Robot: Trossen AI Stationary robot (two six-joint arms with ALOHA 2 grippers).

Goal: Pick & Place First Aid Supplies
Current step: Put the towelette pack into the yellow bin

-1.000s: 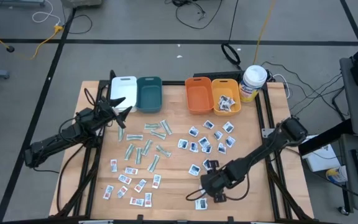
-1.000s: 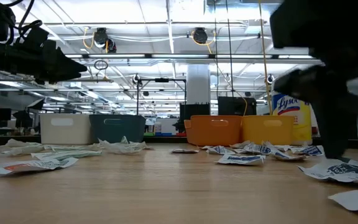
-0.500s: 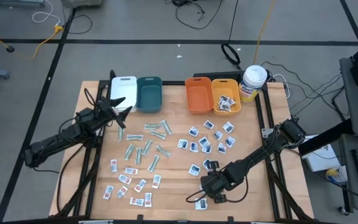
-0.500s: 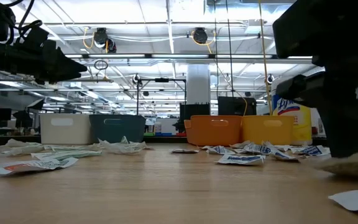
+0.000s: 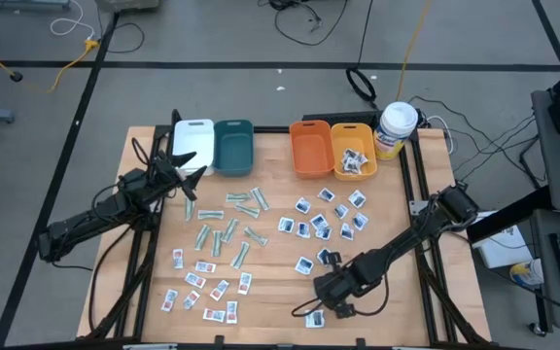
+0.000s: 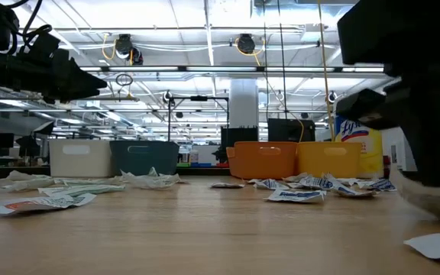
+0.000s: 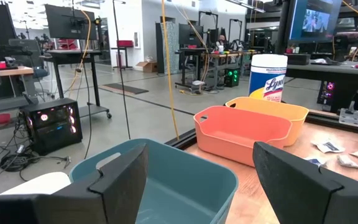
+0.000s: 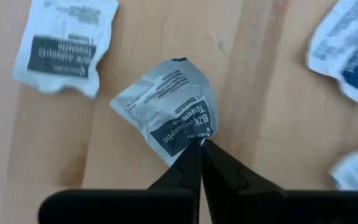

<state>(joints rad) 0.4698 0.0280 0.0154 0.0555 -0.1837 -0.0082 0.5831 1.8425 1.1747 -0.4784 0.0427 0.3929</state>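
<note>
Fingers [image 8: 199, 149] now hold the towelette packet [image 8: 166, 111] at the tabletop.

Bare tabletop [image 5: 275, 272] strip runs btwn the red-print packets [image 5: 202, 282] and blue-print packets [image 5: 324, 219]. Bins [image 5: 309, 148] and canister [image 5: 395, 129] block the far edge; pale-green strips [image 5: 227, 228] crowd centre-left.

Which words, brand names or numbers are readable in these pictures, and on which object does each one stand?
"BZK Antiseptic Towelette": on the white packet pinched by the right gripper.
"Lysol": on the white canister behind the yellow bin; its first letters also show in the low view.
Print on the neighbouring packet: blurred, not readable with certainty.
Print on all packets in the high view: too small to read.
Left gripper, near the white bin: no text.
</note>
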